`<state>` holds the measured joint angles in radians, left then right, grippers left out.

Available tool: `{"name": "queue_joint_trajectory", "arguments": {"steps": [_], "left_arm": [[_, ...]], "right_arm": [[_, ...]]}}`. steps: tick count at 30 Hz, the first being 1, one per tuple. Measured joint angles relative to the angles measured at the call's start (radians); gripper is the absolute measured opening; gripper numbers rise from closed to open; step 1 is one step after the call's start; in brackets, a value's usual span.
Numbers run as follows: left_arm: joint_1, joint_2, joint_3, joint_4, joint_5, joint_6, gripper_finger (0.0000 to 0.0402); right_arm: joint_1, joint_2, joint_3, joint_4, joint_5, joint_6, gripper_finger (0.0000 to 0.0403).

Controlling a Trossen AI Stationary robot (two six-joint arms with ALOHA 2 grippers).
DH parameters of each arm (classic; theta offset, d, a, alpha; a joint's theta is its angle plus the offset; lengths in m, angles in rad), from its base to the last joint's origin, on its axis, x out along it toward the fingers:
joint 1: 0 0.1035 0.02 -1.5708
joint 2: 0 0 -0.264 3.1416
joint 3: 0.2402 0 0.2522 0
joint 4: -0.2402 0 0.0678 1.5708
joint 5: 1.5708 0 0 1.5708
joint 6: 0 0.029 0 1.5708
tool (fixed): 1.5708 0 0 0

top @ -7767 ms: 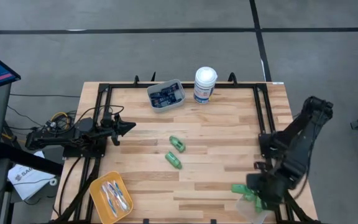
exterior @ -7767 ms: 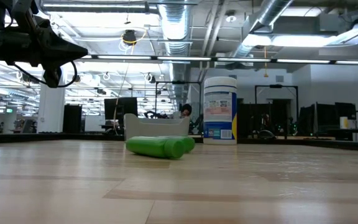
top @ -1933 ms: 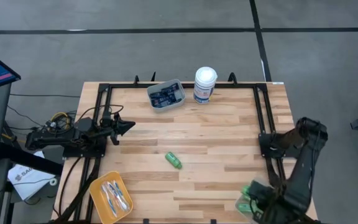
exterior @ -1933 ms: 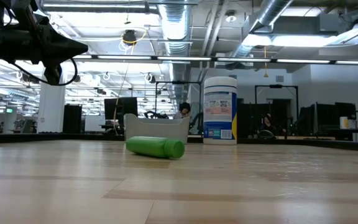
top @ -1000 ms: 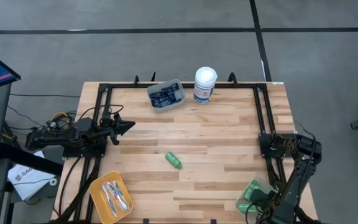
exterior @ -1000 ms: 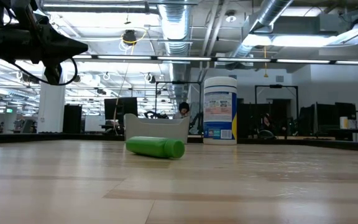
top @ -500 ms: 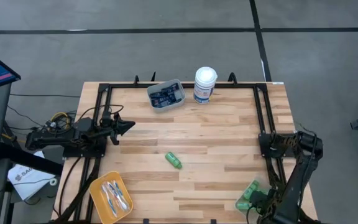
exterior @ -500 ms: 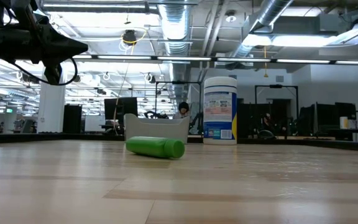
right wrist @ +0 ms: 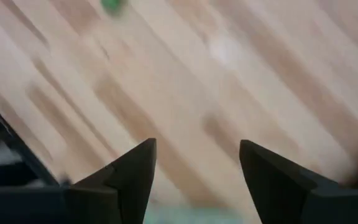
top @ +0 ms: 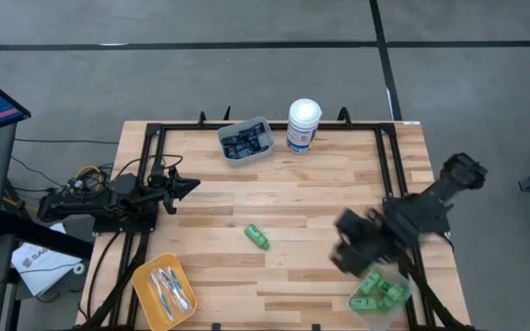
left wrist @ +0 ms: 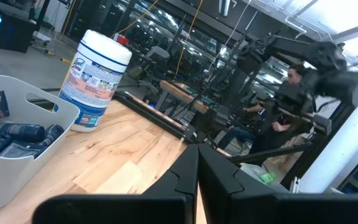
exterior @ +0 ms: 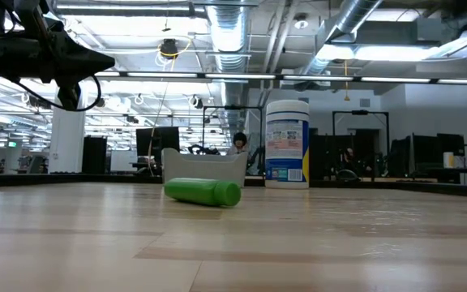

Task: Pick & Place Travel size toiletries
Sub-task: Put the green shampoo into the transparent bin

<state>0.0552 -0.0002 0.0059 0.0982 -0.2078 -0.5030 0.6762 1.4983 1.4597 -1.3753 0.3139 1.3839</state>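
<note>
Since the earlier frame, the right gripper (top: 350,253) has been lifted away from the clear tub (top: 381,295) of green bottles (top: 375,287) over the butcher-block table (top: 320,184). Its fingers are spread wide and empty. One green bottle (top: 257,237) lies well to its left. The left gripper (top: 188,187) is closed, parked far across the table.

Table (top: 320,198) – pale wood planks, satin sheen; green bottle (exterior: 203,192) – smooth plastic; bin (left wrist: 17,163) – matt plastic.
</note>
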Motion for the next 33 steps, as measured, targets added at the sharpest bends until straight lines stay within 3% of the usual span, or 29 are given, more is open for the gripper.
{"name": "queue_joint_trajectory", "arguments": {"steps": [3,7,14,19,26,33], "left_arm": [[0.000,0.000,0.000,0.000,0.000,0.000,0.0002],[0.000,0.000,0.000,0.000,0.000,0.000,0.0002],[0.000,0.000,0.000,0.000,0.000,0.000,0.0002],[0.000,0.000,0.000,0.000,0.000,0.000,0.0002],[0.000,0.000,0.000,0.000,0.000,0.000,0.0002],[0.000,0.000,0.000,0.000,0.000,0.000,0.0002]], "right_arm": [[-0.164,0.022,0.000,0.157,-0.013,-0.199,0.0214],[-0.331,0.117,0.000,0.418,-0.147,-0.436,0.0206],[-0.459,0.324,0.025,0.656,-0.297,-0.537,0.0217],[-0.455,0.485,0.179,0.616,-0.315,-0.616,0.0224],[-0.433,0.687,0.431,0.358,-0.307,-0.712,0.0223],[-0.430,0.804,0.517,0.314,-0.309,-0.741,0.0233]]}}
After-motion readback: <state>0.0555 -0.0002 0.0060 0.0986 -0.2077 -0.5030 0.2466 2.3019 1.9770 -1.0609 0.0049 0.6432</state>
